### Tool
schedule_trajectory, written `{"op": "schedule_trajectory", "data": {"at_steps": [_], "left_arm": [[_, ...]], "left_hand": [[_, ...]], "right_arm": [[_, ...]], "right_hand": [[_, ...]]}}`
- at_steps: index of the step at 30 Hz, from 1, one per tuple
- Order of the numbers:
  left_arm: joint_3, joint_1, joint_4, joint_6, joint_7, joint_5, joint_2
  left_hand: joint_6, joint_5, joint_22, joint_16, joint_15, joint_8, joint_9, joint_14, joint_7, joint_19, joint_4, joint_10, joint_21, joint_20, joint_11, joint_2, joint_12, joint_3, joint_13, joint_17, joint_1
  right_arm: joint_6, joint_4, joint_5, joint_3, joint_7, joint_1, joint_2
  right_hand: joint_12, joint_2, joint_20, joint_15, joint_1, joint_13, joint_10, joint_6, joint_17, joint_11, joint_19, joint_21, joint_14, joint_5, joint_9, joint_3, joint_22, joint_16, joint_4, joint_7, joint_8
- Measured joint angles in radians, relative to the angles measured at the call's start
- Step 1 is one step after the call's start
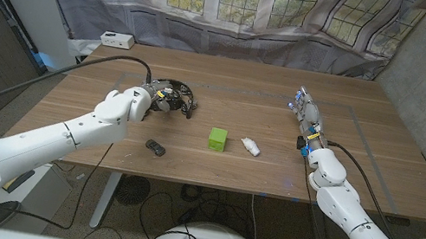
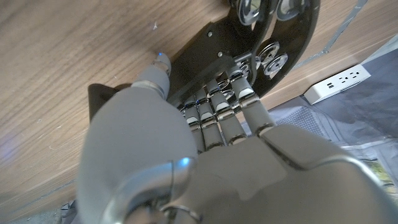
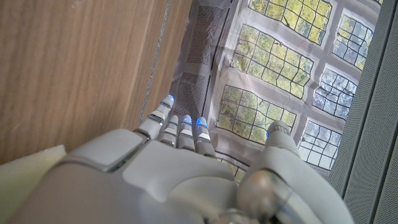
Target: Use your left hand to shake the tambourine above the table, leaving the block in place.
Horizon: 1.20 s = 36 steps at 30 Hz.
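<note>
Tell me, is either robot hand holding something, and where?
The left robot hand grips the black round tambourine by its handle; the right robot hand holds nothing.

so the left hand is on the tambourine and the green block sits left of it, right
Not quite. In the head view the green block sits to the right of the tambourine, not left. The left hand is on the tambourine, as you said.

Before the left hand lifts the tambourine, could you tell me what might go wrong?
The left hand grips the black jingle tambourine by its handle, but shaking could loosen it. The small green cube block and small black object lie close by; a dropped tambourine might knock them.
</note>
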Motion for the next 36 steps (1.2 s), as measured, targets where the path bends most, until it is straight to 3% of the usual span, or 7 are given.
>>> {"op": "schedule_trajectory", "data": {"at_steps": [10, 14, 28, 36], "left_arm": [[0.006, 0.009, 0.02, 0.021, 0.047, 0.004, -0.018], [0.007, 0.012, 0.028, 0.025, 0.066, 0.004, -0.025], [0.025, 0.005, 0.059, 0.022, 0.098, -0.015, -0.046], [0.027, 0.0, 0.077, 0.013, 0.119, -0.043, -0.063]], "left_hand": [[0.041, 0.0, 0.0, 0.0, -0.007, 0.007, 0.0, 0.033, 0.005, 0.012, -0.006, 0.043, 0.0, -0.001, -0.007, 0.013, 0.01, 0.014, 0.0, 0.0, 0.024], [0.065, 0.0, -0.002, -0.005, -0.009, 0.01, 0.0, 0.052, 0.007, 0.036, -0.015, 0.061, 0.008, -0.011, -0.011, 0.018, 0.013, 0.027, 0.0, 0.0, 0.061], [0.073, 0.0, -0.003, -0.016, -0.009, 0.01, 0.004, 0.063, 0.016, 0.038, -0.014, 0.073, 0.008, -0.013, 0.002, 0.032, 0.013, 0.051, 0.0, 0.0, 0.093], [0.179, 0.0, -0.01, -0.01, -0.022, 0.019, 0.005, 0.165, 0.032, 0.133, -0.017, 0.167, 0.026, -0.042, 0.017, 0.058, 0.024, 0.106, 0.003, -0.001, 0.167]], "right_arm": [[0.0, 0.001, 0.004, 0.0, 0.0, -0.005, 0.0], [0.001, 0.003, 0.006, 0.0, 0.0, -0.006, 0.0], [0.001, 0.005, 0.009, 0.001, 0.004, -0.008, -0.001], [-0.002, 0.003, 0.011, 0.001, 0.007, -0.008, -0.004]], "right_hand": [[0.0, 0.0, 0.0, 0.006, 0.0, 0.0, 0.0, 0.0, 0.0, 0.0, 0.0, 0.0, 0.006, 0.0, 0.0, 0.0, 0.0, 0.0, 0.0, 0.0, 0.0], [0.0, 0.0, 0.0, 0.006, 0.0, 0.0, 0.0, 0.0, 0.0, 0.0, 0.0, 0.0, 0.006, 0.0, 0.0, 0.0, 0.0, 0.0, 0.0, 0.0, 0.0], [0.0, 0.0, 0.005, 0.005, 0.0, 0.0, 0.0, 0.0, 0.0, 0.0, -0.006, 0.0, 0.005, 0.0, 0.0, 0.0, 0.0, 0.0, 0.0, 0.0, 0.0], [0.0, 0.0, 0.006, 0.005, 0.0, 0.0, 0.0, 0.0, 0.0, 0.0, -0.005, 0.0, 0.005, 0.0, 0.0, 0.0, 0.0, 0.0, 0.0, 0.0, 0.0]]}}
